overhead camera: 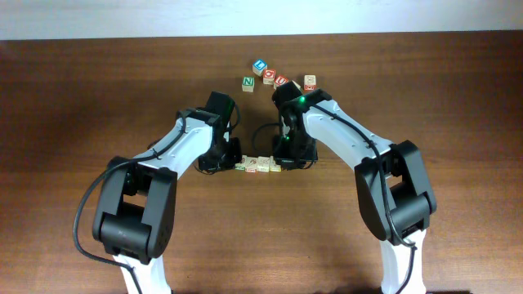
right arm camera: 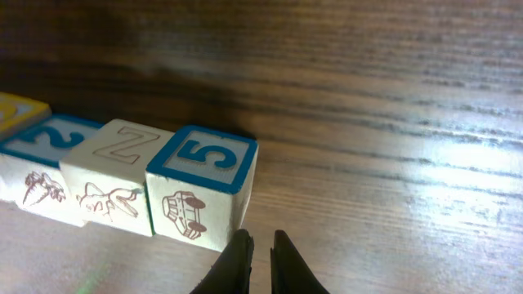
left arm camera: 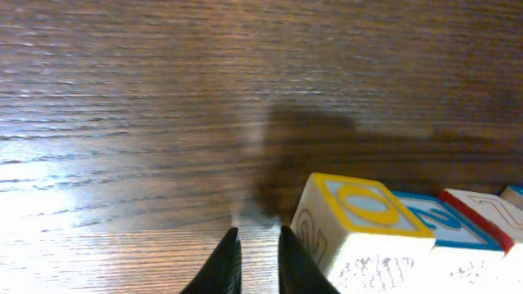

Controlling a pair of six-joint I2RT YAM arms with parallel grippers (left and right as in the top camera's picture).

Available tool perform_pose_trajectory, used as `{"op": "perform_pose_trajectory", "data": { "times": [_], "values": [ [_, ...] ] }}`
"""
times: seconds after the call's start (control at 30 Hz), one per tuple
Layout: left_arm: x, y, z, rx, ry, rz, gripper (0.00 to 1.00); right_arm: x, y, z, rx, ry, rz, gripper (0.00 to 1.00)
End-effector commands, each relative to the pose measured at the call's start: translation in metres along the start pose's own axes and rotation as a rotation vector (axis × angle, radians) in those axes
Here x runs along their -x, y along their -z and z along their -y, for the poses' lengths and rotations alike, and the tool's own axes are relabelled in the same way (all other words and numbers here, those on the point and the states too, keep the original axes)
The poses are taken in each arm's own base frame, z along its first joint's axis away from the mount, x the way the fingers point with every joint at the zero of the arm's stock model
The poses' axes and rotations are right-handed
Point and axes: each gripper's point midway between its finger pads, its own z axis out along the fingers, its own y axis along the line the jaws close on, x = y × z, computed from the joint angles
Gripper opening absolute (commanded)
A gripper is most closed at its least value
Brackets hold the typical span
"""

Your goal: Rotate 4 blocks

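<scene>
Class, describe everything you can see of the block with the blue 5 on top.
The 5 block is a pale, wooden-looking cube. Its top face has a blue border and a blue 5; its side shows a faint line drawing of a car. It sits flat on the brown table, at the end of a row, against the Z block. The right tool hangs close beside its corner; contact is unclear.

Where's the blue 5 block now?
In the right wrist view, the 5 block sits at the row's right end, beside the Z block, just ahead of the right gripper.
</scene>
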Motion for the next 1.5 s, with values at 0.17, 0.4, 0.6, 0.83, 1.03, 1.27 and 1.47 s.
{"op": "perform_pose_trajectory", "data": {
  "times": [0.17,0.4,0.6,0.83,1.03,1.27,1.47],
  "values": [
    [-0.002,-0.002,0.008,-0.026,-0.027,-0.013,0.46,0.008,0.021,0.001,0.026,0.000,0.006,0.12],
    [0.010,0.011,0.010,-0.010,-0.054,0.014,0.39,0.012,0.028,-0.003,0.032,0.022,0.022,0.12],
    [0.038,0.043,-0.016,0.048,-0.004,0.055,0.23,0.037,0.050,-0.010,0.021,0.072,0.131,0.13],
    [0.095,0.061,-0.017,-0.003,-0.232,0.243,0.17,0.026,0.049,0.010,-0.071,-0.067,0.095,0.12],
    [0.080,0.034,0.006,-0.005,-0.322,0.181,0.06,0.004,0.024,0.023,-0.102,-0.123,0.014,0.12],
    [0.067,0.022,0.026,-0.030,-0.355,0.142,0.05,-0.005,-0.005,0.019,-0.038,-0.117,-0.018,0.12],
    [0.053,0.005,0.037,-0.075,-0.314,0.079,0.06,0.003,-0.009,0.013,-0.017,-0.101,0.017,0.12]
  ]
}}
